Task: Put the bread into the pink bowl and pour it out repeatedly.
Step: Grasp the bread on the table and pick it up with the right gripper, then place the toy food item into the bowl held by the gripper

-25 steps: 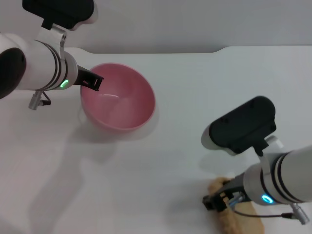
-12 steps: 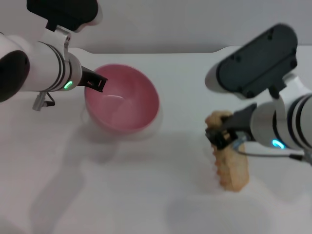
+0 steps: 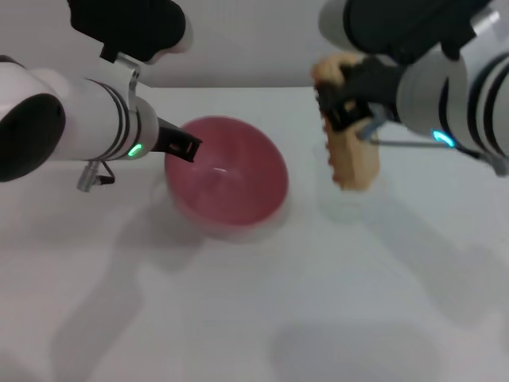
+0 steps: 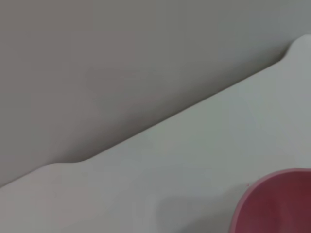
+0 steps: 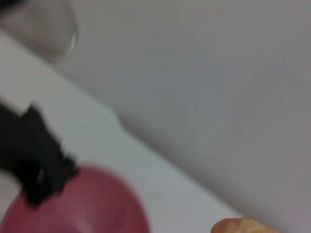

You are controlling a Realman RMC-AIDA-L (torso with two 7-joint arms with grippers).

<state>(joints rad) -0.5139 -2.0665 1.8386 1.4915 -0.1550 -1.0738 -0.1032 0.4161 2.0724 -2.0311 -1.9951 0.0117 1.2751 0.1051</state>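
Blurred throughout the head view, edges of arms and loaf smeared. Right arm cut off by the upper right corner and right edge, only its dark housing, white-and-black ringed forearm and a teal light showing. Right claw (image 3: 338, 99) at upper centre-right, dark fingers pinching the top end of the bread (image 3: 354, 155). Loaf hanging near upright, lifted off the white tabletop (image 3: 238, 318), ridges hard to make out, stripes not readable, top end partly hidden behind the claw. Faint shadow below it on the tabletop. Bread to the right of the pink bowl (image 3: 231, 179), apart from it, not over the opening.

Left arm entering from the left edge, white forearm with black bands and a green light, dark wrist housing cut off at the top of the frame. Left claw (image 3: 181, 146) a dark tip at the bowl's left rim, just over or on it; contact not clear, finger spacing impossible to tell. Bowl inside empty of bread, seated on the tabletop.

Left wrist view: only a slice of the pink bowl (image 4: 277, 204) at lower right, rest cut off, plus tabletop edge and grey wall.

Right wrist view: blurred; bowl (image 5: 73, 204) along the bottom, the dark left claw (image 5: 39, 170) at its rim, a sliver of bread (image 5: 243, 226) at the bottom edge.
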